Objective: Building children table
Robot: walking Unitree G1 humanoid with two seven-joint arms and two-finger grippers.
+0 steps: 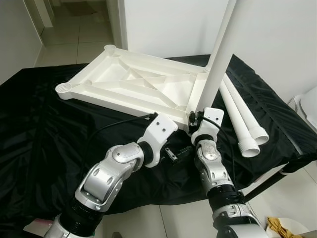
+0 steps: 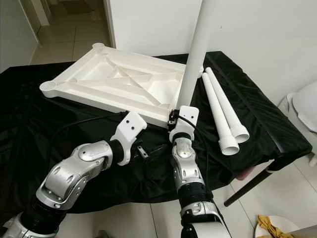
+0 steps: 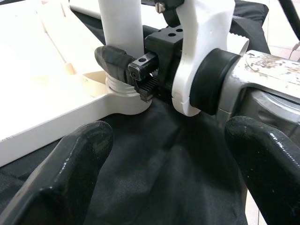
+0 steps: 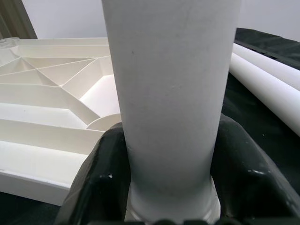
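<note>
A white children's table top [image 1: 133, 84] lies upside down on a black cloth. One white leg [image 1: 220, 54] stands upright in the socket at its near right corner. My right gripper [image 1: 194, 116] is shut on the base of that leg, and its black fingers [image 4: 101, 178] hug the tube [image 4: 173, 70] just above the socket collar. Left of it, my left gripper [image 1: 174, 153] hovers low over the cloth before the top's near edge. Its fingers [image 3: 70, 178] are spread wide and hold nothing. In the left wrist view the right gripper [image 3: 126, 63] clamps the leg [image 3: 119, 23].
Two spare white legs [image 1: 242, 116] lie side by side on the cloth to the right of the upright leg. The cloth-covered table [image 1: 39, 124] ends close by at the right and front. On a round white object lies a yellow rag [image 1: 282, 228]. A white wall stands behind.
</note>
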